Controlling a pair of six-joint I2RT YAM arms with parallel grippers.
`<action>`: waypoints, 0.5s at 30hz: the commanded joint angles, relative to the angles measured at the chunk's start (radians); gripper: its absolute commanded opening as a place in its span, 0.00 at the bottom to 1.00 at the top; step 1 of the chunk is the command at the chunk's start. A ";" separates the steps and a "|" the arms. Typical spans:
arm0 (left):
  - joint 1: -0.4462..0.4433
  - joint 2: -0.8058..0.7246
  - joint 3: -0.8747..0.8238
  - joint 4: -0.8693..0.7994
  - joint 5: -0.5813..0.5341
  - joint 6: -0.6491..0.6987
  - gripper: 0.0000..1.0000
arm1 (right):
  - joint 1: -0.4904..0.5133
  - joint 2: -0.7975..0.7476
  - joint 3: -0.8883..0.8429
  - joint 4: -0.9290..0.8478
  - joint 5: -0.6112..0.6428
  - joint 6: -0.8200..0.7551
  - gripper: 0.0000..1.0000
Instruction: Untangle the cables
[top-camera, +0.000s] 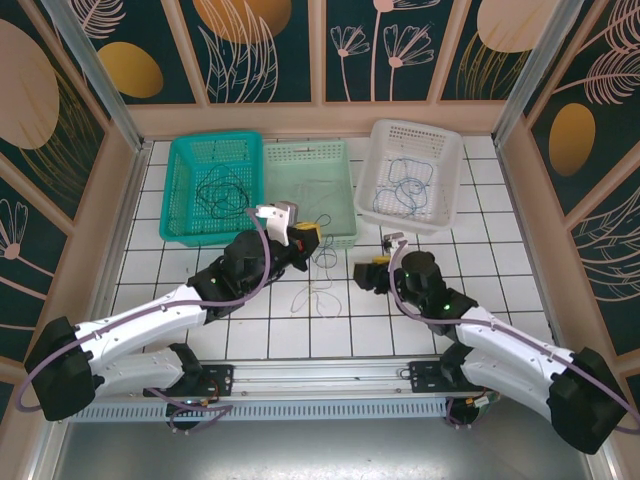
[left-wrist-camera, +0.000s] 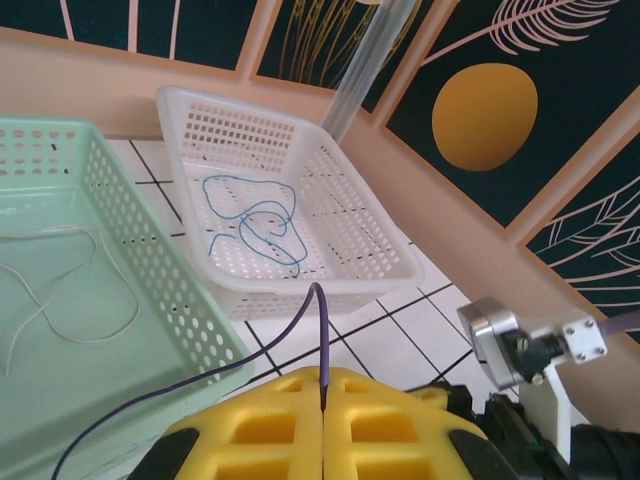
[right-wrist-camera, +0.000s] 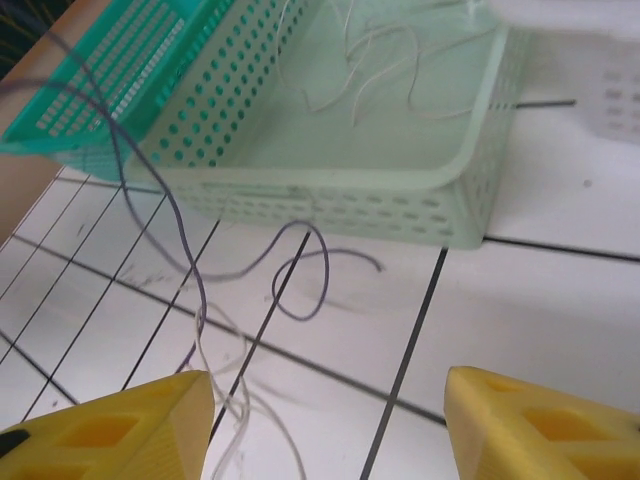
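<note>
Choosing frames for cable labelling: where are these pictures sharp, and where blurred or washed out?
Top external: even light, sharp, though the loose cables on the tiles are hair-thin. Left wrist: blue cable crisp in the white basket. Right wrist: thin purple cable clear, far top-right corner washed out and blurred.

No text, label, brand, number or sign can be read on anything here (the wall panels (top-camera: 270, 50) carry only painted leaves, flowers and golden discs, no lettering)
</note>
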 joint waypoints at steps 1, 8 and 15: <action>-0.005 0.000 0.047 -0.011 -0.040 -0.009 0.07 | 0.007 -0.003 -0.055 0.052 -0.104 0.003 0.62; -0.007 0.006 0.060 -0.011 -0.032 -0.009 0.08 | 0.061 0.096 -0.090 0.175 -0.138 0.006 0.63; -0.005 0.002 0.060 -0.002 -0.030 -0.014 0.08 | 0.089 0.181 -0.085 0.322 -0.151 -0.006 0.68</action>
